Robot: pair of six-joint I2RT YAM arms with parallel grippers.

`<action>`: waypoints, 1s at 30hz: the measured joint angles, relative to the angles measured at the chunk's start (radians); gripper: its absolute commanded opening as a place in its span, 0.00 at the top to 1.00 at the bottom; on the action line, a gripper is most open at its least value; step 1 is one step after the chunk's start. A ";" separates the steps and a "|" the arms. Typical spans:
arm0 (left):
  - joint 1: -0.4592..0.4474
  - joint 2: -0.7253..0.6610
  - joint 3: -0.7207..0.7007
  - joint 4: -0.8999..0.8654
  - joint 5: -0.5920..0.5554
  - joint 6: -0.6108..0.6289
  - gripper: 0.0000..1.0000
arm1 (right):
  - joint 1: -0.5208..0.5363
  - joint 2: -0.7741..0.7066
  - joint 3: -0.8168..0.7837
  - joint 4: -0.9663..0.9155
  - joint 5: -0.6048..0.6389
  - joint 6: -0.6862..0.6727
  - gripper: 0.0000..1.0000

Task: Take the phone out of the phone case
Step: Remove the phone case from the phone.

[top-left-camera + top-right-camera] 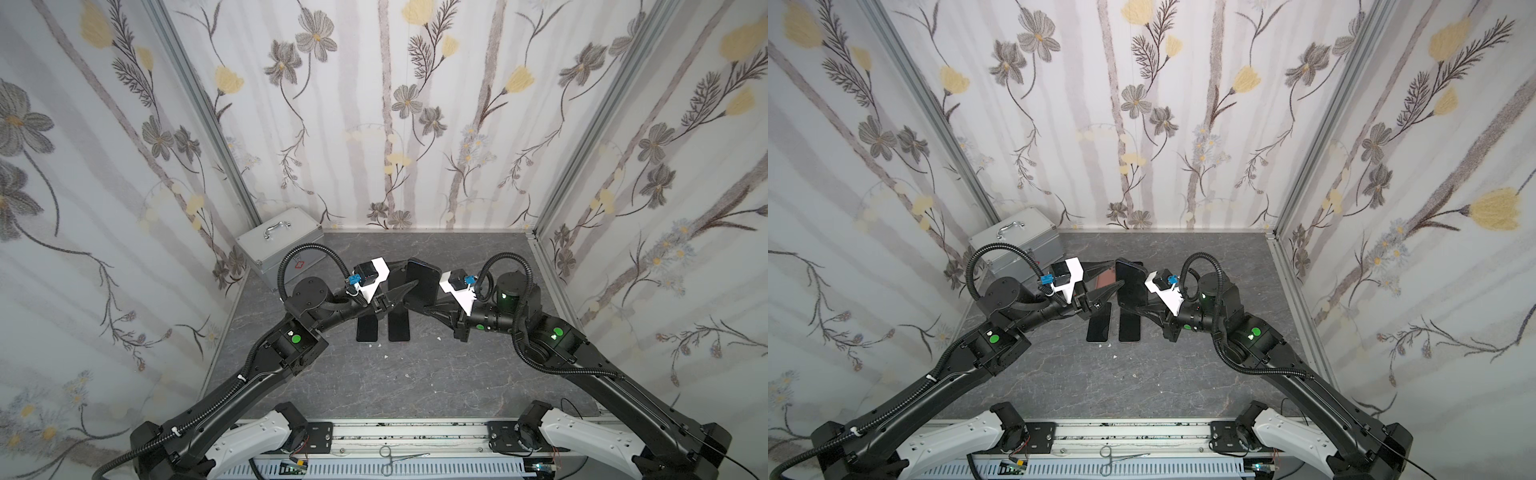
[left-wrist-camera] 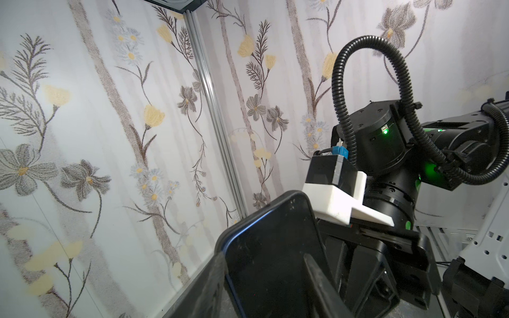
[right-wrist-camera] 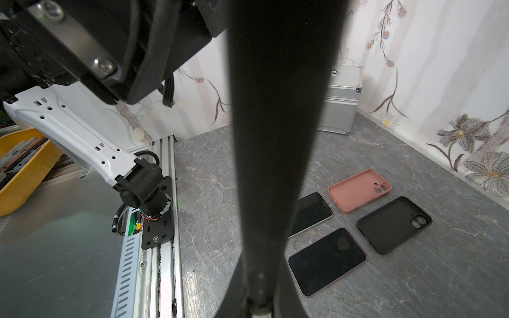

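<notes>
The phone, still in its black phone case (image 1: 423, 282) (image 1: 1131, 286), hangs upright above the middle of the table. My right gripper (image 1: 432, 309) (image 1: 1142, 309) is shut on its lower end. In the right wrist view the cased phone (image 3: 275, 137) rises edge-on from those jaws (image 3: 257, 308) as a dark bar. My left gripper (image 1: 409, 274) (image 1: 1119, 272) reaches in from the left. In the left wrist view the dark screen (image 2: 270, 247) faces the camera. One finger (image 2: 214, 275) presses the case's edge and the other (image 2: 319, 278) lies over the screen. Whether they pinch does not show.
Two phones (image 3: 314, 212) (image 3: 327, 261) lie screen up on the grey table under the grippers. Beside them lie an empty pink case (image 3: 358, 190) and an empty black case (image 3: 394, 224). An aluminium box (image 1: 282, 245) stands at the back left. Forceps (image 1: 399, 457) lie on the front rail.
</notes>
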 measured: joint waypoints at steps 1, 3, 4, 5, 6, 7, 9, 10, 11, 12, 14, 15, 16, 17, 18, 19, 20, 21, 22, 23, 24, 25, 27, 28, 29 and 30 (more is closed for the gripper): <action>0.000 0.000 -0.002 0.001 -0.003 0.000 0.54 | 0.007 0.000 0.002 -0.007 0.013 -0.001 1.00; 0.000 0.000 -0.005 0.000 -0.009 0.000 0.54 | 0.017 0.001 0.003 -0.014 0.032 -0.005 1.00; 0.000 0.000 -0.006 0.000 -0.013 -0.003 0.54 | 0.024 0.003 0.005 -0.016 0.047 -0.008 1.00; 0.001 0.000 -0.008 0.000 -0.016 -0.003 0.54 | 0.029 0.004 0.007 -0.019 0.056 -0.008 1.00; 0.001 0.000 -0.008 0.000 -0.019 -0.003 0.55 | 0.035 0.005 0.009 -0.021 0.067 -0.010 1.00; 0.001 0.000 -0.008 0.000 -0.021 -0.003 0.55 | 0.041 0.006 0.012 -0.023 0.079 -0.012 1.00; 0.002 0.001 -0.008 0.000 -0.028 -0.003 0.56 | 0.053 0.010 0.018 -0.028 0.101 -0.016 1.00; 0.002 0.003 -0.008 0.001 -0.034 -0.003 0.56 | 0.058 0.013 0.023 -0.031 0.112 -0.019 1.00; 0.002 0.005 -0.008 0.001 -0.040 -0.003 0.57 | 0.061 0.016 0.027 -0.035 0.125 -0.023 1.00; 0.002 0.006 -0.008 0.001 -0.044 -0.003 0.57 | 0.063 0.018 0.030 -0.039 0.133 -0.025 1.00; 0.003 0.009 -0.008 0.001 -0.053 -0.004 0.57 | 0.083 0.023 0.038 -0.051 0.163 -0.029 1.00; 0.003 0.009 -0.009 0.000 -0.056 -0.004 0.57 | 0.092 0.024 0.041 -0.057 0.176 -0.029 1.00; 0.003 0.008 -0.010 0.000 -0.056 -0.004 0.57 | 0.100 0.025 0.046 -0.063 0.188 -0.030 1.00; 0.003 0.008 -0.010 0.000 -0.058 -0.004 0.57 | 0.105 0.026 0.049 -0.066 0.202 -0.031 1.00; 0.003 0.008 -0.011 0.001 -0.061 -0.004 0.57 | 0.109 0.028 0.051 -0.069 0.211 -0.035 1.00; 0.003 0.008 -0.013 0.000 -0.064 -0.004 0.57 | 0.114 0.031 0.054 -0.073 0.222 -0.037 1.00; 0.003 0.009 -0.013 0.000 -0.069 -0.004 0.57 | 0.118 0.033 0.055 -0.073 0.233 -0.038 1.00; 0.003 0.010 -0.013 0.000 -0.072 -0.004 0.57 | 0.121 0.034 0.055 -0.073 0.237 -0.039 1.00; 0.003 0.011 -0.013 -0.001 -0.074 -0.004 0.57 | 0.124 0.034 0.055 -0.075 0.248 -0.044 1.00; 0.003 0.013 -0.013 -0.001 -0.076 -0.004 0.57 | 0.126 0.034 0.055 -0.077 0.254 -0.045 1.00; 0.003 0.014 -0.013 -0.001 -0.077 -0.004 0.57 | 0.127 0.034 0.055 -0.079 0.259 -0.045 1.00; 0.003 0.015 -0.013 -0.003 -0.079 -0.004 0.57 | 0.129 0.034 0.055 -0.079 0.264 -0.046 1.00; 0.003 0.015 -0.013 -0.004 -0.079 -0.004 0.56 | 0.132 0.035 0.055 -0.080 0.275 -0.052 1.00; 0.003 0.015 -0.013 -0.004 -0.079 -0.004 0.55 | 0.133 0.035 0.055 -0.080 0.276 -0.052 1.00; 0.003 0.016 -0.013 -0.004 -0.079 -0.004 0.55 | 0.134 0.035 0.055 -0.080 0.277 -0.053 1.00; 0.003 0.016 -0.013 -0.005 -0.078 -0.004 0.54 | 0.134 0.035 0.055 -0.080 0.279 -0.053 1.00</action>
